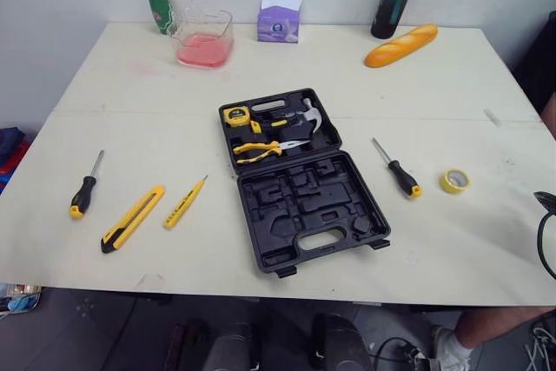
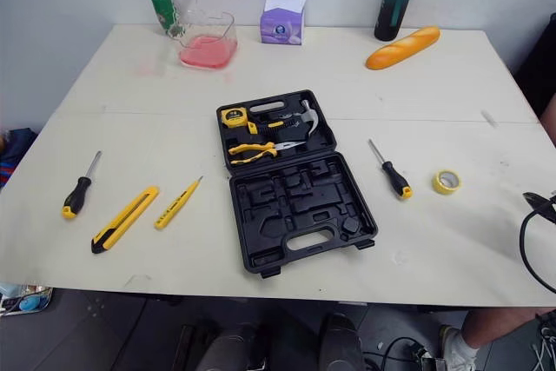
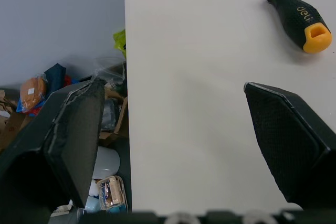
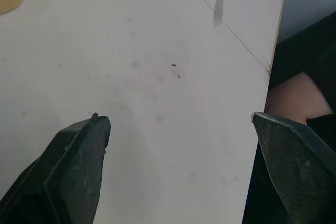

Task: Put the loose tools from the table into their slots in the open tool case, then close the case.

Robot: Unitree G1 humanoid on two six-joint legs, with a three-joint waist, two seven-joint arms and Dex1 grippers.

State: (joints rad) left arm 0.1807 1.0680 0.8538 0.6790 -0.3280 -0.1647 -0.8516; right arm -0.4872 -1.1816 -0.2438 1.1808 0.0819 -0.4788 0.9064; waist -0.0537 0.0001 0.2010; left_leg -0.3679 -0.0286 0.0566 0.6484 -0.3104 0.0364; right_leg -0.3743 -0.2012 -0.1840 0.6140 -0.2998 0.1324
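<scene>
Black screwdriver [image 3: 294,11] handle reads "deli"; left gripper [image 3: 172,85] and right gripper [image 4: 178,115] both spread wide apart.

We see a black tool case [image 1: 300,184] lying open in the middle of the tabletop [image 1: 130,102]. Its far half holds a yellow tape measure [image 1: 235,115], a hammer [image 1: 304,117] and pliers [image 1: 257,149]. The slots in its near half are empty. To the left lie a long screwdriver [image 1: 84,188], a yellow knife [image 1: 132,218] and a small yellow screwdriver [image 1: 184,203], side by side. To the right lie a short screwdriver [image 1: 398,171] and a yellow roll of tape [image 1: 453,182].
</scene>
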